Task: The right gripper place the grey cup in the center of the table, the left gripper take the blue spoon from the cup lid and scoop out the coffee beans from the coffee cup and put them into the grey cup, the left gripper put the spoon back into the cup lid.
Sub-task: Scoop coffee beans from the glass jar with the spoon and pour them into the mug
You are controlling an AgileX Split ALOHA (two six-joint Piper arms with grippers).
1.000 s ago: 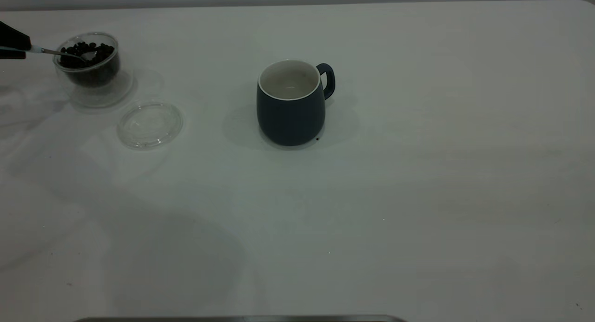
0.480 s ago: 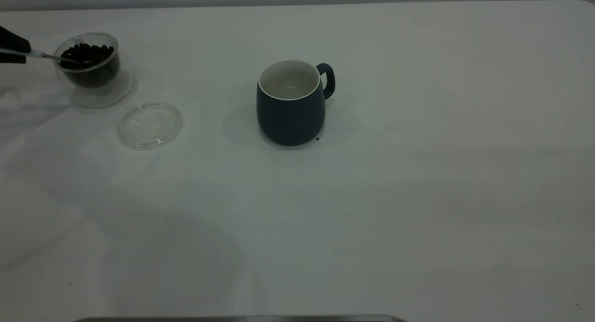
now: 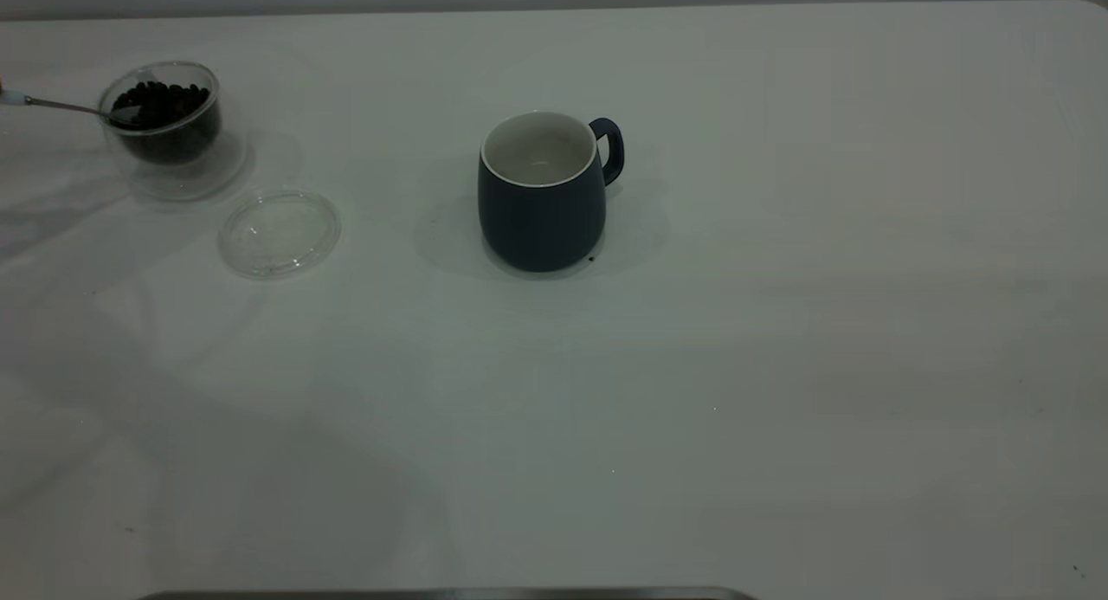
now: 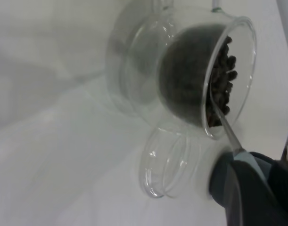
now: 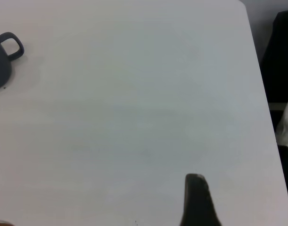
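Observation:
The coffee cup [image 3: 163,119] of clear glass stands at the far left of the table [image 3: 779,323] and holds dark coffee beans [image 3: 164,98]. The blue spoon [image 3: 61,106] reaches in over its left rim, bowl down by the beans. In the left wrist view my left gripper [image 4: 242,174] is shut on the spoon's pale blue handle [image 4: 250,162], and the metal neck runs into the coffee cup [image 4: 191,70]. The cup lid [image 3: 279,233] lies flat in front of the glass cup. The grey cup [image 3: 541,193] stands upright mid-table. My right gripper [image 5: 198,197] hangs over the right side, far from the mug [image 5: 2,56].
The table's right edge [image 5: 261,94] shows in the right wrist view, with dark shapes beyond it. A tiny dark speck [image 3: 591,258] lies by the mug's base. A dark strip [image 3: 433,595] runs along the near edge.
My left gripper has drawn back leftward out of the exterior view, pulling the spoon with it. The spoon's bowl has slid from the middle of the beans to the cup's left rim.

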